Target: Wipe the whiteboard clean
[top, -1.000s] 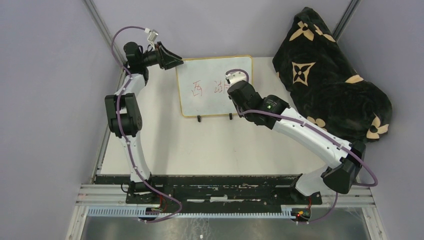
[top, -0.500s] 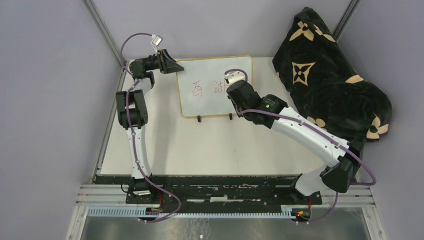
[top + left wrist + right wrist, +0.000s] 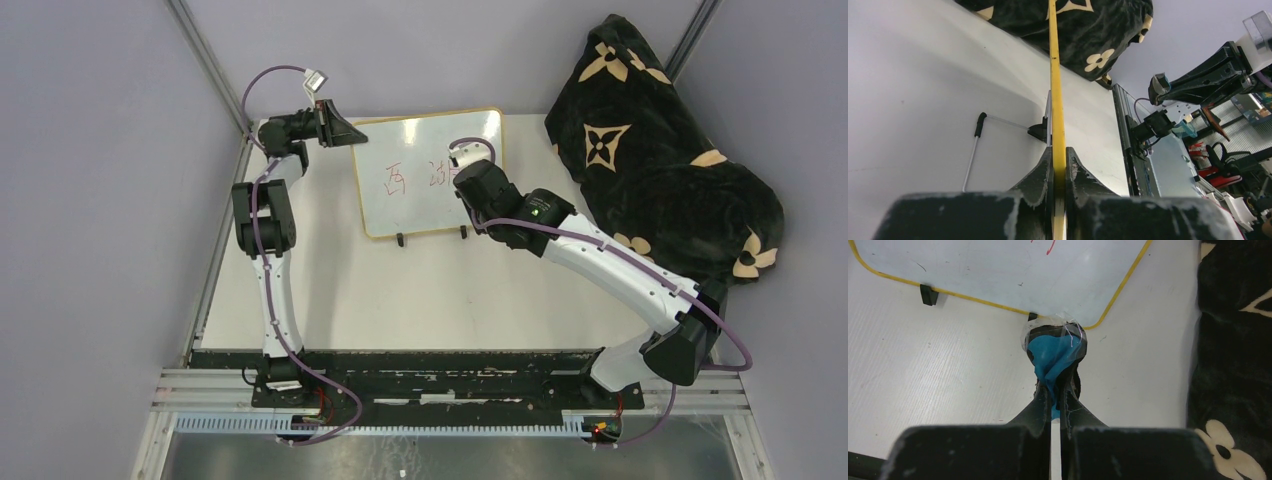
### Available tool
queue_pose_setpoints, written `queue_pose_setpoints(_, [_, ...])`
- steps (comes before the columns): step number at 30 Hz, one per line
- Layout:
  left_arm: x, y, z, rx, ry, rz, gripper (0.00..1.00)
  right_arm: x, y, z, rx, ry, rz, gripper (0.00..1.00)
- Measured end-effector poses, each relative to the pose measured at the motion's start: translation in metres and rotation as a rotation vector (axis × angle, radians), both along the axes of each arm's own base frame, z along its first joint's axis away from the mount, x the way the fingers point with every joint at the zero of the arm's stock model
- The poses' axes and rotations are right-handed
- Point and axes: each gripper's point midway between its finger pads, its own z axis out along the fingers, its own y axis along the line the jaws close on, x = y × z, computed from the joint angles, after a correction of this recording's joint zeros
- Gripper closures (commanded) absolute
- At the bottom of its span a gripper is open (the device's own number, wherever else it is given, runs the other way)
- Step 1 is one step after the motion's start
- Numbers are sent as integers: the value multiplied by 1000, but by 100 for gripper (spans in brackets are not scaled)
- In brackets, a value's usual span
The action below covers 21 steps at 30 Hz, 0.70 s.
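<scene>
whiteboard, long axis left-right (feet nearward), left gripper pinching it, right gripper holding blue wad

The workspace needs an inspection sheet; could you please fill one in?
Surface: white table, nothing spilled seen.
Job's things: whiteboard propped on black feet; red writing not yet erased.
Clutter: black blanket, right rear.
Claws: left claw shut on the whiteboard's yellow edge; right claw shut on a blue wad by its corner.
Cables: purple cables along both arms.
Surroundings: grey walls.
</scene>
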Motion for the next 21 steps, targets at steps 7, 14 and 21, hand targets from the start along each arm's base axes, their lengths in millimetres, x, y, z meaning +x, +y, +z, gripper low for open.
queue_pose_setpoints(7, [0, 0, 1, 8, -8, -5, 97, 3, 3, 3, 16, -17, -2, 100])
queue_pose_setpoints(14, [1, 2, -1, 11, -9, -4, 97, 22, 5, -3, 7, -39, -21, 100])
queue_pose_setpoints(21, [4, 10, -5, 12, -5, 12, 97, 79, -17, -21, 43, -63, -114, 99])
